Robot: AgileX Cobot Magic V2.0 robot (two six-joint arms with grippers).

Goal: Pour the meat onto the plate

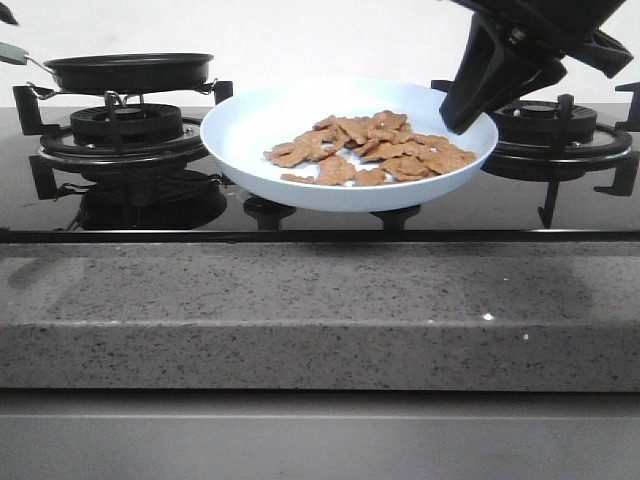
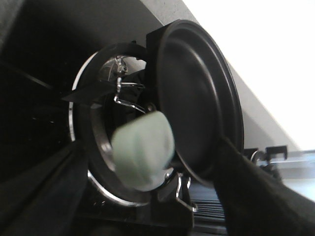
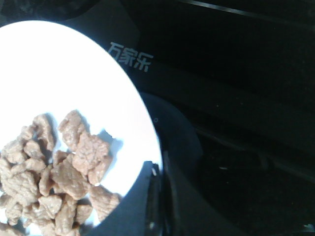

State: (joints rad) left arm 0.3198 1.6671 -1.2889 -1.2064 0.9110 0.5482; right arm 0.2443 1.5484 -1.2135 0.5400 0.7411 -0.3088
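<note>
The pale blue-white plate point(image 1: 250, 130) is over the middle of the hob, roughly level, with the orange-brown meat point(image 1: 375, 150) heaped on its right half. My right gripper point(image 1: 455, 120) is shut on the plate's right rim. In the right wrist view the plate point(image 3: 74, 73) and meat point(image 3: 54, 172) show, with one finger of the gripper point(image 3: 157, 172) over the rim and one under it. The empty black pan point(image 1: 130, 70) rests on the left burner. My left gripper point(image 2: 147, 162) is open, its fingers on either side of the pan's pale green handle point(image 2: 142, 152) without touching it.
The left burner grate point(image 1: 125, 125) holds the pan; the right burner grate point(image 1: 560, 125) lies behind my right arm. The black glass hob point(image 1: 500, 215) ends at a grey stone counter edge point(image 1: 320, 310) in front.
</note>
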